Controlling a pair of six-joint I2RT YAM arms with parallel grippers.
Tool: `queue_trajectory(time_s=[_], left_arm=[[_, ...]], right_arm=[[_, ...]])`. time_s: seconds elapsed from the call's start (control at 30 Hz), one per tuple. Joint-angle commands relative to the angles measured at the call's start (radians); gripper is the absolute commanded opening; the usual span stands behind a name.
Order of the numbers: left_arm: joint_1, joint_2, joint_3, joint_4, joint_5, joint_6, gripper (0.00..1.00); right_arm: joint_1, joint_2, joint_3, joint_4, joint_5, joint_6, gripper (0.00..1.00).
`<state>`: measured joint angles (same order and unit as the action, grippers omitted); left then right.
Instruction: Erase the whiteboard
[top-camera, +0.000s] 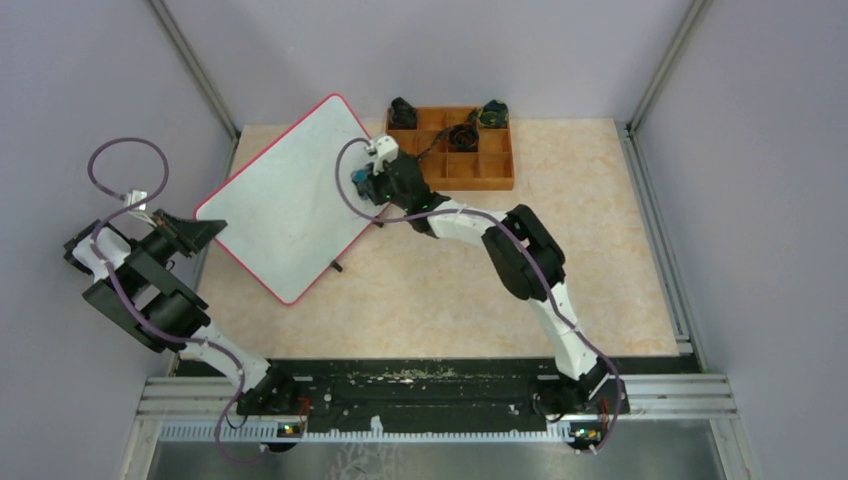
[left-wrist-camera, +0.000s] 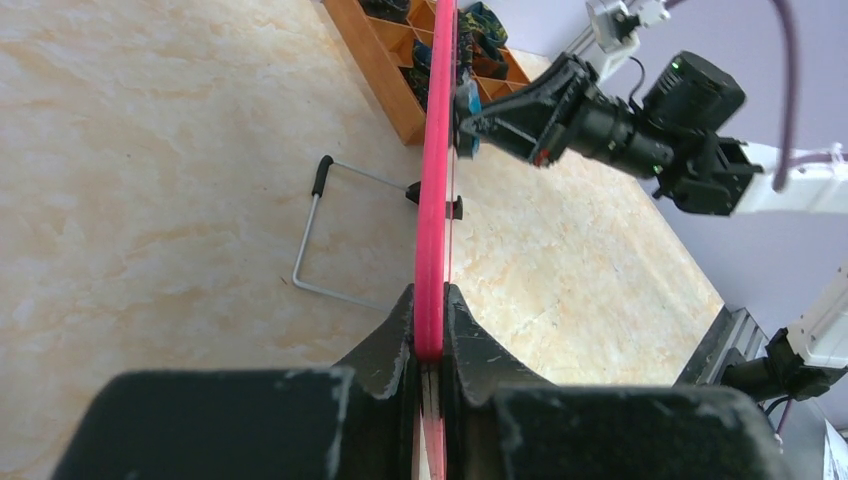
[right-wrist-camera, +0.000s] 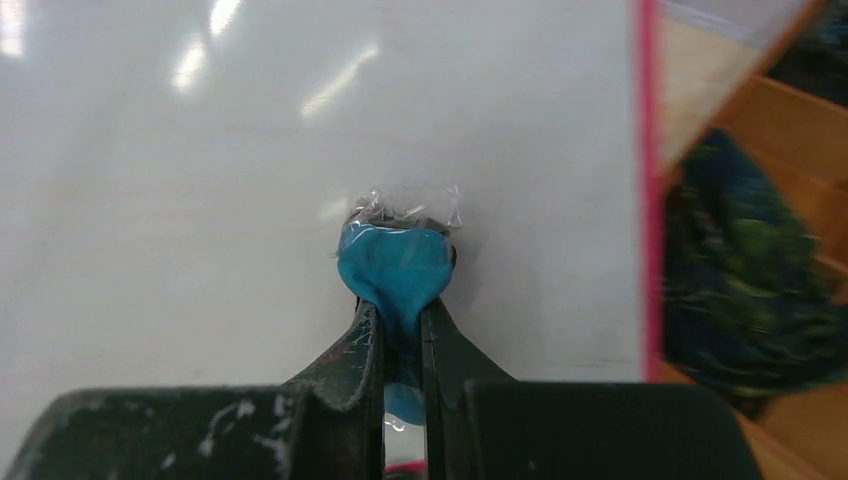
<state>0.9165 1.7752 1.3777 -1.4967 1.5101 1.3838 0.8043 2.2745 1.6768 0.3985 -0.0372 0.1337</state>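
The whiteboard sits tilted over the bench, with one corner pointing away from the arm bases. Its face shows white and unmarked in the top view and in the right wrist view. The left gripper is at the whiteboard's left edge. In the left wrist view this gripper is pinched on the red rim, one finger on each side of the whiteboard, which is seen edge-on. A wire stand rests on the bench on the rear side of the whiteboard. A small black foot projects near the whiteboard's lower right edge. The right gripper is at the whiteboard's right part, near the far right edge. Its fingers are pressed together on a blue pad, which has clear film crumpled at its tip. The tip of the pad appears to touch the whiteboard face, just inside the red rim. The left wrist view shows the right gripper meeting the front face roughly square-on. A wooden tray with compartments lies flat on the bench just beyond the whiteboard's far right corner. It appears to touch the whiteboard in the top view. Dark objects occupy several of its far compartments, and their type cannot be determined.
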Motion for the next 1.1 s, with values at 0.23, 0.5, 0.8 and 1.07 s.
queue_trajectory(time_s=[0.23, 0.5, 0.8, 1.07], left_arm=[[0.005, -0.002, 0.003, 0.082, -0.083, 0.069, 0.00], [0.004, -0.019, -0.001, 0.082, -0.094, 0.072, 0.00], [0.005, -0.019, -0.010, 0.082, -0.097, 0.080, 0.00], [0.005, -0.020, -0.018, 0.082, -0.102, 0.086, 0.00]], right_arm=[[-0.008, -0.021, 0.008, -0.011, 0.016, 0.003, 0.00], [0.174, 0.083, 0.140, -0.052, 0.039, -0.006, 0.00], [0.369, 0.160, 0.235, -0.052, 0.017, 0.009, 0.00], [0.361, 0.176, 0.185, -0.020, 0.037, 0.058, 0.00]])
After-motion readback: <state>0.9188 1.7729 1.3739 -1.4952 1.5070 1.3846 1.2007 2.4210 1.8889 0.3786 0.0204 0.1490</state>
